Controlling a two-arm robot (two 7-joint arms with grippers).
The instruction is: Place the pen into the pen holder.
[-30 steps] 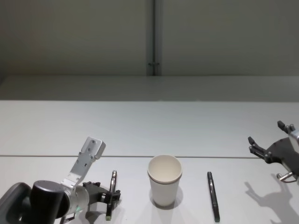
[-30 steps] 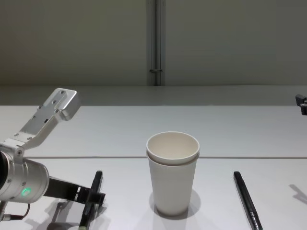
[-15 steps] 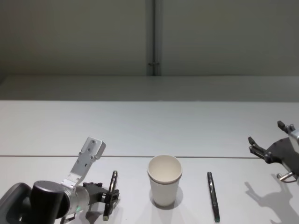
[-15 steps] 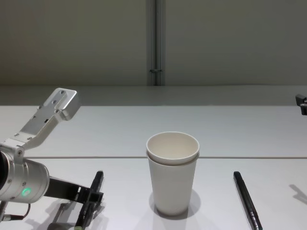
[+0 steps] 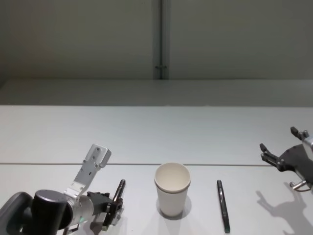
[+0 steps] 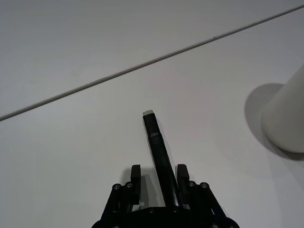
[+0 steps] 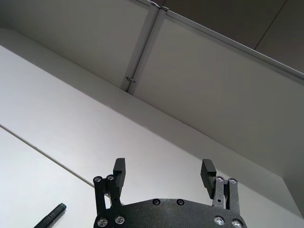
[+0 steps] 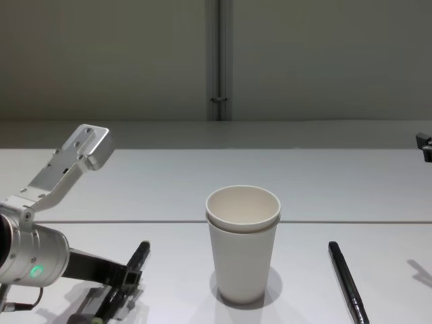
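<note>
While the left pincer [image 6: 159,176] closes around the slim black pen [image 6: 156,140] on the bench [image 5: 146,137], long axis pointing forward beyond its fingertips, the tall off-white paper cup pen holder [image 8: 243,270] stands upright to that pincer's right, well apart from the spread, parked right pincer [image 7: 164,166].

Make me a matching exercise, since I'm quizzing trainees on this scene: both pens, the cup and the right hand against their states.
Things:
1. left pen
2. right pen
3. cup
4. right hand

States:
A. open, holding nothing
B. lying loose on the table
C. between the left hand's fingers, not yet gripped
D. standing upright

Pairs: 1-C, 2-B, 3-D, 4-A.
</note>
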